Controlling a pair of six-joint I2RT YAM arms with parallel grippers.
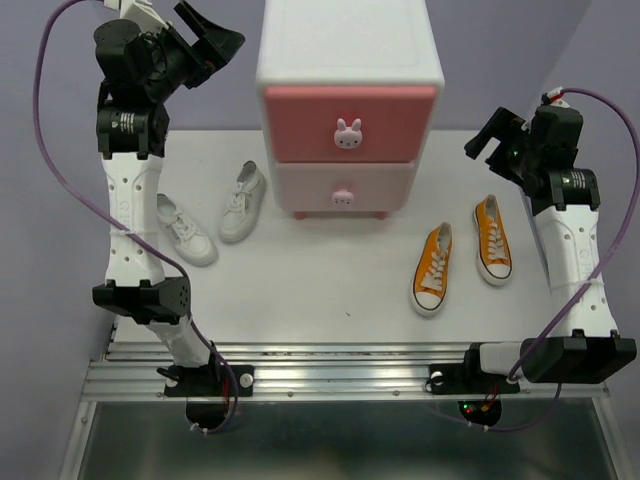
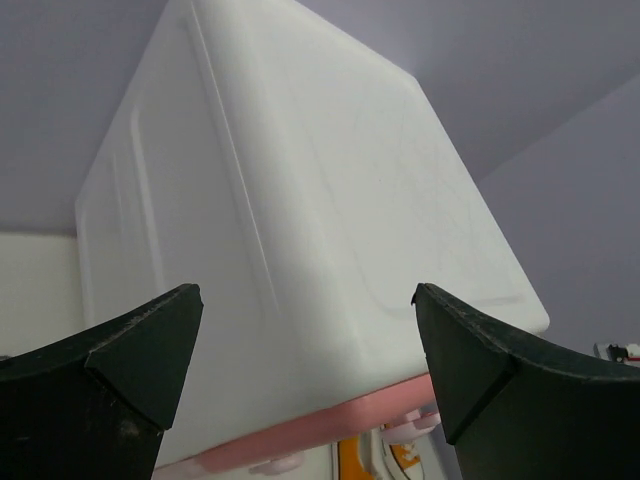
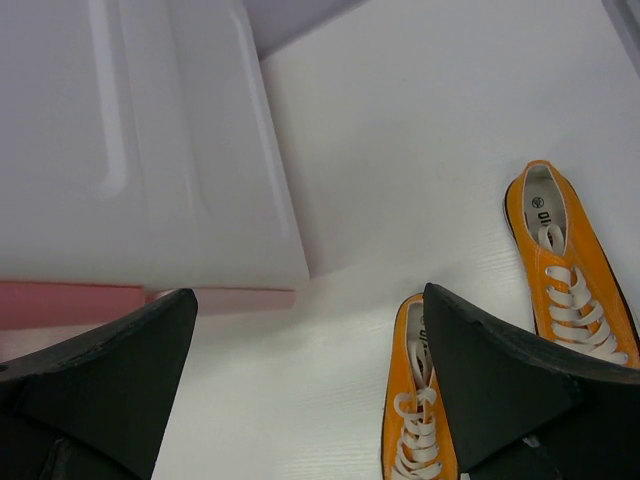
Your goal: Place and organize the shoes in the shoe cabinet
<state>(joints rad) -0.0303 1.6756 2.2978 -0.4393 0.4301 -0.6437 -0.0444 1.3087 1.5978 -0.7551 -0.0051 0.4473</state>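
The shoe cabinet (image 1: 350, 60) stands at the back middle of the table, white, with both pink drawers pushed in. Two white shoes (image 1: 243, 203) (image 1: 184, 230) lie to its left. Two orange shoes (image 1: 432, 270) (image 1: 492, 238) lie to its right. My left gripper (image 1: 222, 48) hangs open in the air beside the cabinet's upper left, holding nothing. In the left wrist view the left gripper (image 2: 308, 295) faces the cabinet's white side (image 2: 300, 200). My right gripper (image 1: 482, 140) is open above the table right of the cabinet. In the right wrist view the right gripper (image 3: 310, 295) looks down on the orange shoes (image 3: 415, 420) (image 3: 565, 260).
The white table (image 1: 330, 290) ends in a metal rail (image 1: 340, 365) at the near edge, where both arm bases are bolted. Purple walls close off the back and sides. Purple cables loop beside each arm.
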